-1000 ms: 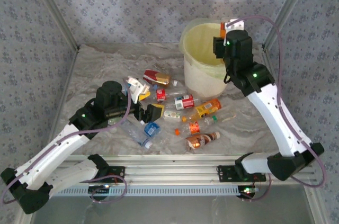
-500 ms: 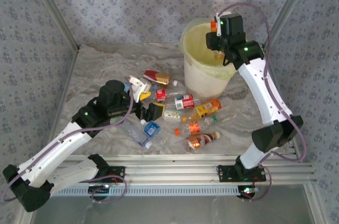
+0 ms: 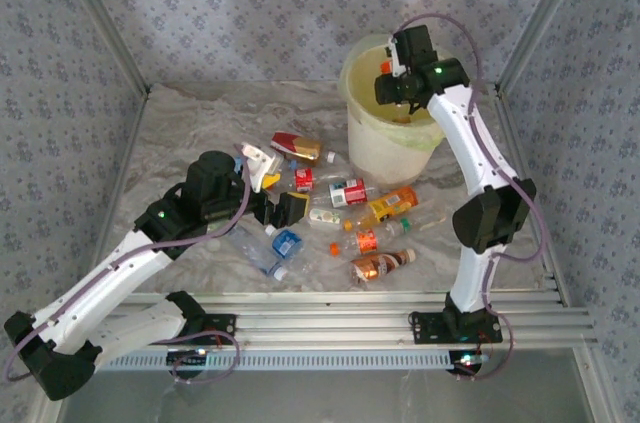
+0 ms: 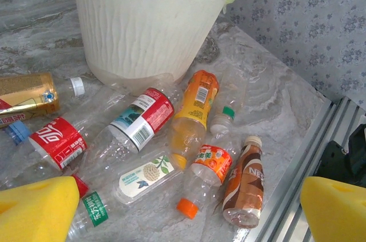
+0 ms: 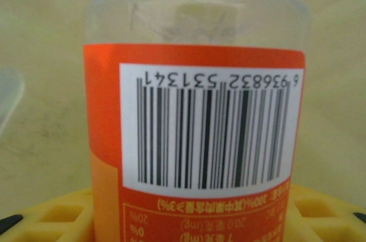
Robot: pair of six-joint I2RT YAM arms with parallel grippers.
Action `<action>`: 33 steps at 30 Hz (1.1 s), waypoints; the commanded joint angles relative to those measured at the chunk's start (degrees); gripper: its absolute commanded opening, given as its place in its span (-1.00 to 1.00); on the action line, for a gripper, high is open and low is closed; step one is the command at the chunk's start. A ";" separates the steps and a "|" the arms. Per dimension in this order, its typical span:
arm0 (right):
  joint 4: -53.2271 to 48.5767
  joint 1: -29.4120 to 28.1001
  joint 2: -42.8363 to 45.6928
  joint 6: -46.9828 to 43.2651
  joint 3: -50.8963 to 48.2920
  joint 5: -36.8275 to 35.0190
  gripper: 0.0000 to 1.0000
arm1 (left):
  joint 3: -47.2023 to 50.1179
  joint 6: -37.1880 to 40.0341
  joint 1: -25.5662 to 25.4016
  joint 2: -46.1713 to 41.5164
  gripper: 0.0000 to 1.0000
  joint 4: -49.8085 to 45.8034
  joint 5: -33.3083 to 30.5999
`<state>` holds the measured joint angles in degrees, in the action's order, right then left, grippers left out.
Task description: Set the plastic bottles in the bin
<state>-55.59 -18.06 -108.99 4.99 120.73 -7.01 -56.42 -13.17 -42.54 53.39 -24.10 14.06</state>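
My right gripper [image 3: 392,83]: closed on 1 orange-labelled bottle [image 5: 194,110], gripped low on its label between my 2 yellow pads [image 5: 57,219]; the barcode faces my wrist camera.
Held bottle's place: over the open mouth of the bin [image 3: 380,148], with the pale yellow-green liner [image 5: 34,36] behind it. Whether it is below the rim I cannot tell.
My left gripper [image 3: 277,188]: fingers spread wide and holding nothing, high over the near-left part of the pile. 1 yellow fingertip [image 4: 34,207] sits at each lower corner of my wrist view.
Bin: upright at the far right of the marbled table [image 3: 190,123], its ribbed cream wall just behind the pile.
Plastic bottles [image 3: 340,208] on the table: lying on their sides in a loose cluster between my left gripper and the bin.
Nearest the bin: a red-and-white-labelled bottle [image 4: 143,117] and an orange bottle [image 4: 194,104], side by side, close to the bin's foot.
Nearer me: an orange-capped clear bottle [image 4: 209,165] right beside a brown bottle [image 4: 243,182].
To my left: a red-labelled bottle [image 4: 57,142] and a gold bottle [image 4: 26,96].
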 commanded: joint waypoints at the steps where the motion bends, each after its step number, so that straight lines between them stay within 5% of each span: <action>1: -4.19 1.44 -2.42 1.83 2.97 3.06 -0.05 | -2.06 -0.53 -0.27 -0.14 0.99 -0.50 -0.29; 33: -12.26 4.97 -19.48 5.89 7.88 8.72 0.01 | -0.44 -2.21 -0.37 -1.04 0.99 -0.77 -0.93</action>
<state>-65.84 -13.37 -126.98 9.74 127.81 1.34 -56.42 -14.68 -42.54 53.36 -24.32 13.65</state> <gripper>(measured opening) 0.578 0.994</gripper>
